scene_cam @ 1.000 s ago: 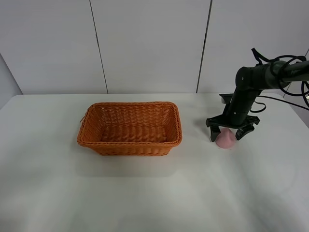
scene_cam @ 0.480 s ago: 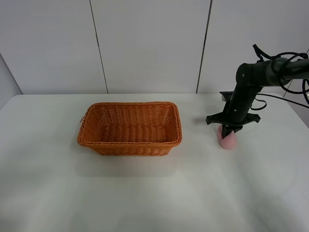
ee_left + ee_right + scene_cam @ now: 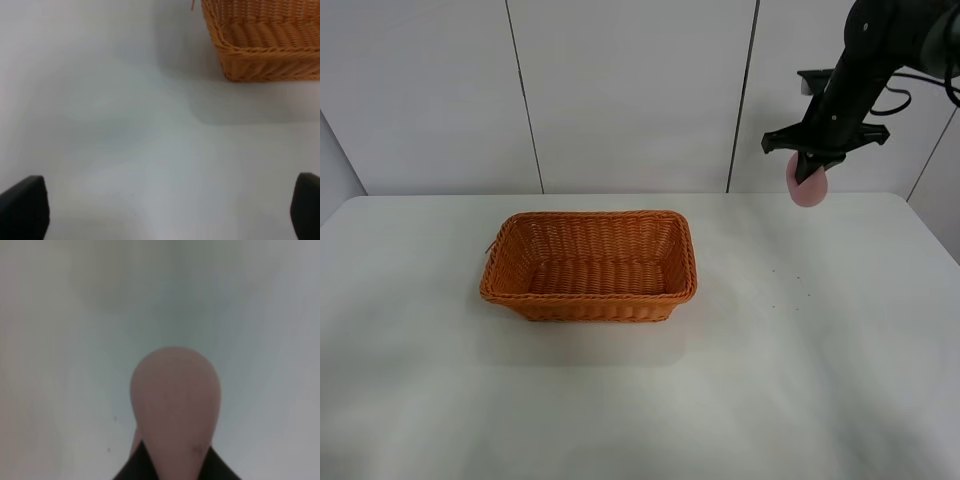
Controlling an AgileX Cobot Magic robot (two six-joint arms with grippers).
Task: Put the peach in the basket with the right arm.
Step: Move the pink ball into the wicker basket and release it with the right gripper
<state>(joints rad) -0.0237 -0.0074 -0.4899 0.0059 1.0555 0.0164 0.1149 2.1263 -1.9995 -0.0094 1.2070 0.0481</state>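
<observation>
The pink peach (image 3: 809,188) hangs high above the table at the right, held by my right gripper (image 3: 810,172), which is shut on it. Up close in the right wrist view the peach (image 3: 175,405) fills the middle, with dark fingertips (image 3: 216,468) pinching its base. The orange-brown wicker basket (image 3: 588,295) stands empty on the table, left of and below the peach. In the left wrist view a corner of the basket (image 3: 250,62) shows, and my left gripper (image 3: 165,210) stands open, its two dark fingertips (image 3: 22,207) far apart over bare table.
A white table (image 3: 640,400) carries the basket, with a pale panelled wall (image 3: 620,90) behind. The right arm (image 3: 865,60) and its black cables reach in from the upper right corner.
My right gripper shut on the peach and lifted it from the table to well above it. The basket has stayed put.
</observation>
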